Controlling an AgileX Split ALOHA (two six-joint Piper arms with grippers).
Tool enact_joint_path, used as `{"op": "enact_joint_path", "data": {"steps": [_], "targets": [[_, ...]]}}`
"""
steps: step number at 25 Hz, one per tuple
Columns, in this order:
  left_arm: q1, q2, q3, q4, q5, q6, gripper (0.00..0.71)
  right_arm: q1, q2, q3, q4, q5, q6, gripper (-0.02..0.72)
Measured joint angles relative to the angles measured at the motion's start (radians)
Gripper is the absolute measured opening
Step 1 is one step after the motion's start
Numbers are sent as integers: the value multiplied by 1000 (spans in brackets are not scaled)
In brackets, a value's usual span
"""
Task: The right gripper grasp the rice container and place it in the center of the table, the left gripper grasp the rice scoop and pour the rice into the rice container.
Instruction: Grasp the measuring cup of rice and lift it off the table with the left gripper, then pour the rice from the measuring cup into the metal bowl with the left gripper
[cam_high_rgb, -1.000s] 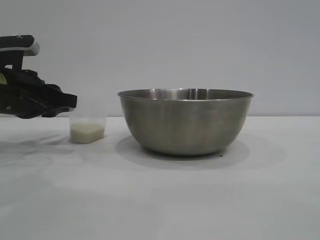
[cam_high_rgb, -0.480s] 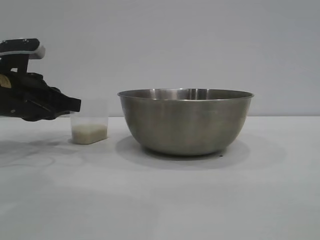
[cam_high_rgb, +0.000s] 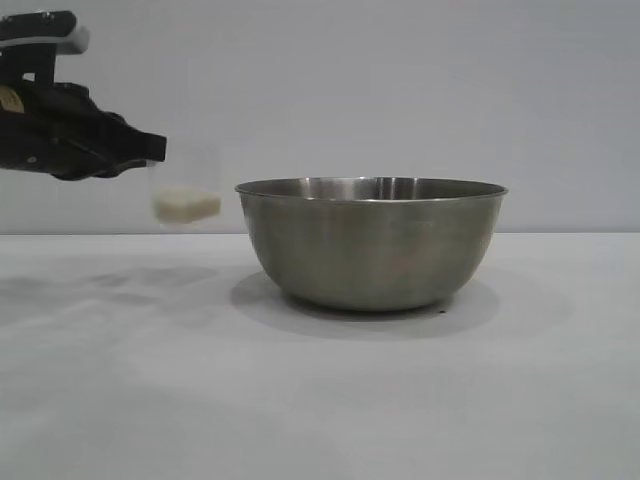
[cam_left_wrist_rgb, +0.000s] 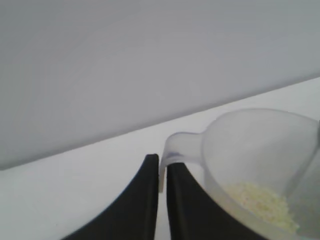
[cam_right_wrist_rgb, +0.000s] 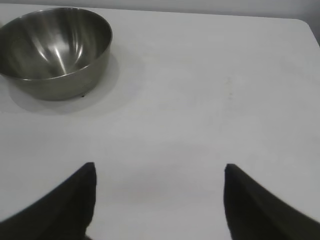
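At upper left of the frame the left tool (cam_high_rgb: 150, 148), clenched on the cup (cam_high_rgb: 185, 195) handle, should keep it level above the worktop (cam_high_rgb: 320, 400) until over the bowl (cam_high_rgb: 371, 243), then tip slowly; right tool (cam_right_wrist_rgb: 160, 200) parked released

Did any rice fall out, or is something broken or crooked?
Nothing stands out. The rice is all inside the rice scoop, which the left gripper holds by its handle above the table. The rice container sits upright and looks empty.
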Motion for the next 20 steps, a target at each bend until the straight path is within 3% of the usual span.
{"op": "enact_joint_path", "data": {"steps": [10, 20], "targets": [[-14, -64, -107, 295, 0, 62, 0, 0, 0, 0, 0, 0, 0, 481], [-154, -85, -121, 399, 52, 466, 0, 0, 0, 0, 0, 0, 0, 481]]}}
